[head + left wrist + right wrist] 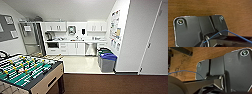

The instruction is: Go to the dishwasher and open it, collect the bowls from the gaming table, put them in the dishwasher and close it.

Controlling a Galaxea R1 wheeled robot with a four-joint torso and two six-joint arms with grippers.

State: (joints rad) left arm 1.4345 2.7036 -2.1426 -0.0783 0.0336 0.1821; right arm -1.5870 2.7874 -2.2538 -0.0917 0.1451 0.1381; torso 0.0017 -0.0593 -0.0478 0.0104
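Head view: kitchenette at the far end of the room, dishwasher (90, 49) set in the white cabinets (72, 48) under the counter, steel front shut as far as can be told. Gaming table (27, 71) is close by at lower left, green field and rods; bowls on it can't be made out. Grey bins (107, 61) with blue and green lids stand by the right wall. Wrist views show brown wood grain (205, 7); can't tell either gripper's state. Judgement: task barely started, every step is left.
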